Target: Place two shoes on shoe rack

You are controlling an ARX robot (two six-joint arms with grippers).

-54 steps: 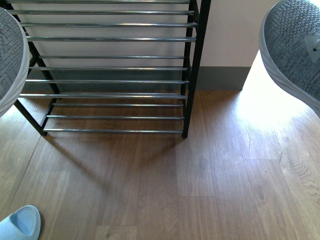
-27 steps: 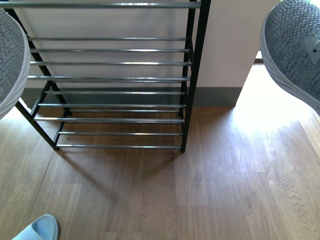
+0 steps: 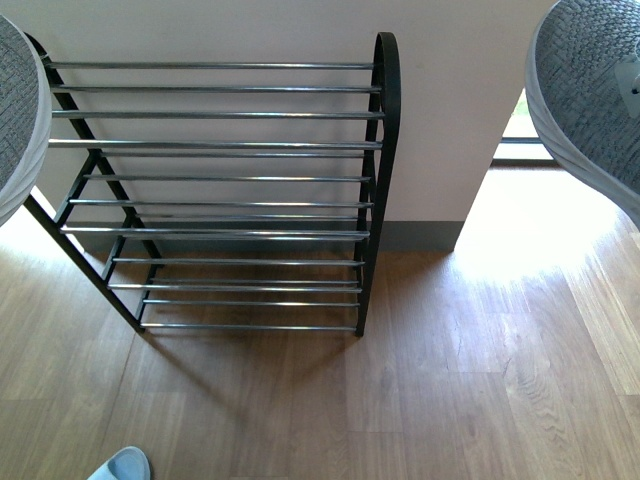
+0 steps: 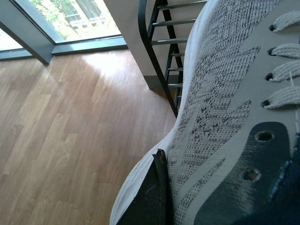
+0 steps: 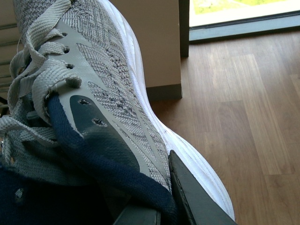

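Note:
The shoe rack (image 3: 220,145) with a black frame and chrome bars stands against the wall ahead, its shelves bare. A grey knit sneaker (image 3: 18,110) fills the left edge of the front view, held high. The left wrist view shows my left gripper (image 4: 161,197) shut on this sneaker (image 4: 220,108), with one dark finger (image 4: 149,197) against its side. Another grey knit sneaker (image 3: 590,90) hangs at the right edge. My right gripper (image 5: 154,206) is shut on it (image 5: 98,84); a dark finger (image 5: 192,197) presses its side. A light blue slide sandal (image 3: 122,466) lies on the floor, bottom left.
The wooden floor (image 3: 400,380) stretches in front of the rack. A white wall (image 3: 450,100) with a grey skirting is behind it. A bright doorway or window (image 3: 520,130) lies at the right. Glass windows (image 4: 61,23) show in the left wrist view.
The rack has dropped lower and farther in the front view, so its top shelf and rounded frame top now show. The sandal now shows nearer the bottom edge. Both sneakers stay held.

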